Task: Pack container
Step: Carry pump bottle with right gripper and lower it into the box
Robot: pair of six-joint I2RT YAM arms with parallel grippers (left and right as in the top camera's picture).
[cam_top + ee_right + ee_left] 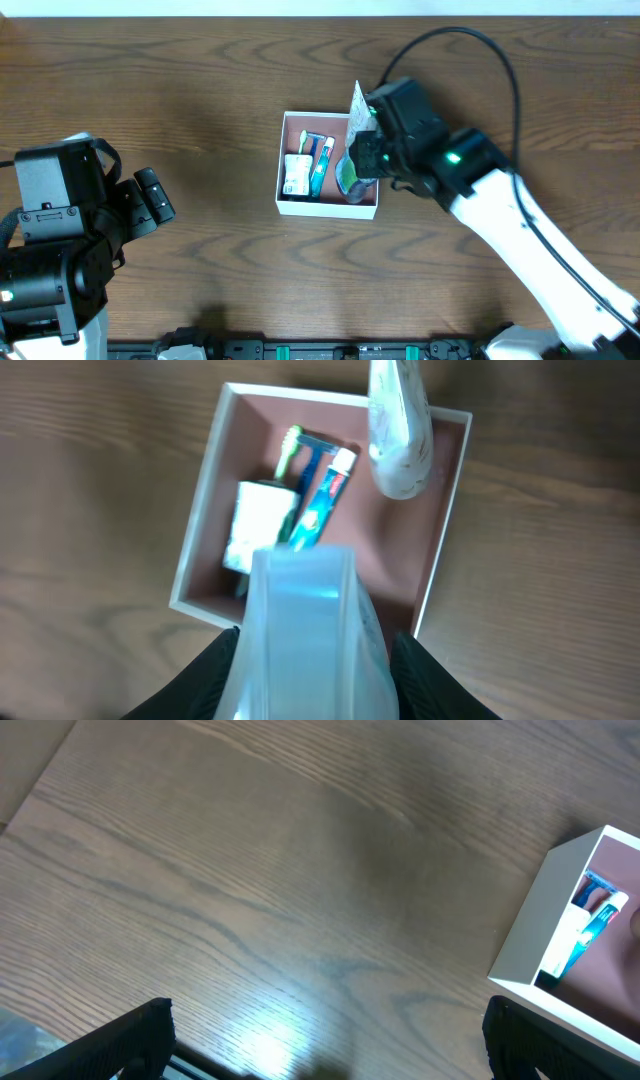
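The container point(283, 160) is a shallow white-walled box with a pink inside, at the table's middle. In it lie a white packet point(296, 173), a blue toothpaste tube point(320, 165) and a toothbrush point(312, 142). My right gripper point(366, 165) is shut on a translucent pale-blue pouch point(305, 630), held over the container's point(195, 550) near right part. A white speckled sachet point(400, 440) stands against the far right corner. My left gripper point(330, 1040) hangs open over bare wood to the left of the container point(525, 935), holding nothing.
The dark wood table point(200, 100) extends around the container. The left arm's black body point(50, 240) fills the near left corner. The right arm's white link point(540, 260) runs off toward the near right. A black cable point(480, 50) arcs above it.
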